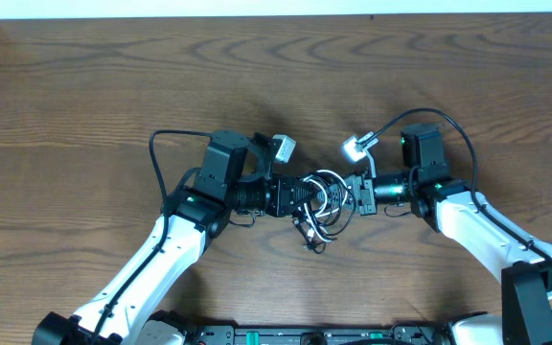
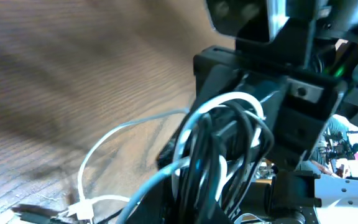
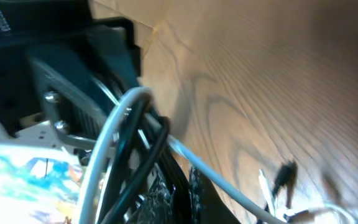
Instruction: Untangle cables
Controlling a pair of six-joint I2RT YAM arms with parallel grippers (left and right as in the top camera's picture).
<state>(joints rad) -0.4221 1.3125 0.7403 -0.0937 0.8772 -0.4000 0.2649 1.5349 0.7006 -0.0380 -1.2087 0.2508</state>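
Two grippers are clamped closed on the tangled cables (image 1: 311,235), left gripper (image 1: 305,195) facing right gripper (image 1: 352,195) closely; they should be eased apart slowly, never yanked tight.

Above the table (image 1: 113,77), cables (image 1: 324,192) between left tool (image 1: 305,196) and right tool (image 1: 355,195), ends seemingly on it

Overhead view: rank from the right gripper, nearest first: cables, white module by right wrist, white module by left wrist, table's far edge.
1. cables, touching the right gripper
2. right white module, just beyond
3. left white module, farther left
4. table's far edge, top
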